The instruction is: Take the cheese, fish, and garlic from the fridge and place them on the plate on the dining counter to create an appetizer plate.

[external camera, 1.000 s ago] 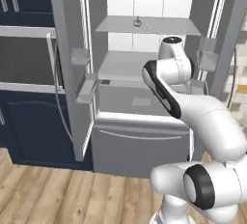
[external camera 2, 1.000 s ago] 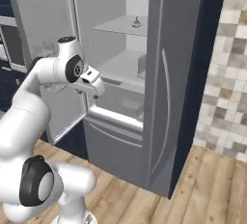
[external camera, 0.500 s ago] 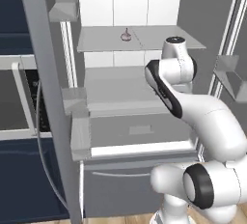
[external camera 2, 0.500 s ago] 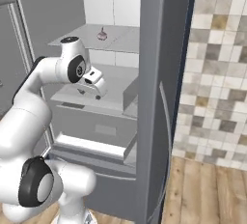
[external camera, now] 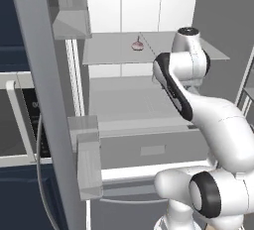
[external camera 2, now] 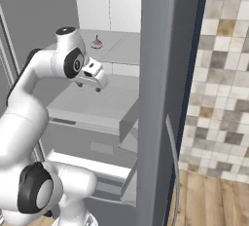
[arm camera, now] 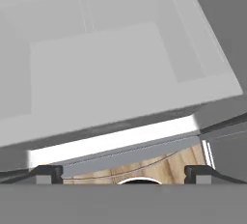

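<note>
Pinkish garlic [external camera: 137,44] on fridge shelf [external camera: 114,55]; claw [external camera 2: 91,84] spread.

Pinkish garlic [external camera: 137,44] on a flat grey shelf [external camera: 109,50]; the fridge [external camera: 49,90] is grey outside, pale inside. Wall tiles [external camera 2: 221,69] are mottled beige, grey and tan.
</note>
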Controlling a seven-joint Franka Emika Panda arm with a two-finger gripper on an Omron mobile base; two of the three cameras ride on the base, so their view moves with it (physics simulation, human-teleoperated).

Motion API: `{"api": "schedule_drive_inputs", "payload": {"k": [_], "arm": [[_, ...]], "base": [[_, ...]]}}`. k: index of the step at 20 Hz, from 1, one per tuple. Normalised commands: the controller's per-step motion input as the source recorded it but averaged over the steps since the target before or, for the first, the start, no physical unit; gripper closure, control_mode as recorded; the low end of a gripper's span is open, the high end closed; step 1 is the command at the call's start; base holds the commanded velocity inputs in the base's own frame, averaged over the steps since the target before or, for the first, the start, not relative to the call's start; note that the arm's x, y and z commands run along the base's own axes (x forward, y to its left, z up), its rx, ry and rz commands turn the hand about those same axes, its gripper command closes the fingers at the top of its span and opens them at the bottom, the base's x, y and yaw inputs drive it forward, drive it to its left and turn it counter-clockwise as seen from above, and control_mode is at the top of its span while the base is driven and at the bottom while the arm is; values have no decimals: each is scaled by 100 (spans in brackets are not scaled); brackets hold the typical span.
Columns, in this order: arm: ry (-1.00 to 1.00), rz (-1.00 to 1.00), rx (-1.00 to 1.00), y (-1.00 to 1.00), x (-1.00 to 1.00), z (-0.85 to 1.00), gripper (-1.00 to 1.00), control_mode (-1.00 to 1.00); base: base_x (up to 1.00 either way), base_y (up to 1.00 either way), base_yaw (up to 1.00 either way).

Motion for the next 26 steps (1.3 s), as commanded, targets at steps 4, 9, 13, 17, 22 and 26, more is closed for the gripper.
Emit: {"api": "schedule_drive_inputs", "payload": {"k": [4,9,13,17,22,26], "arm": [[-37,26,-7,22,-46,66,-100,-100],[-24,22,-7,36,15,37,-100,-100],[-13,4,-1,28,53,44,-100,-100],[-5,0,0,16,68,57,-100,-100],[0,0,0,3,83,30,-100,-100],[0,0,0,0,92,0,-100,-100]], "base": [[0,0,0],[0,0,0],[0,0,0],[0,0,0],[0,0,0],[0,0,0]]}}
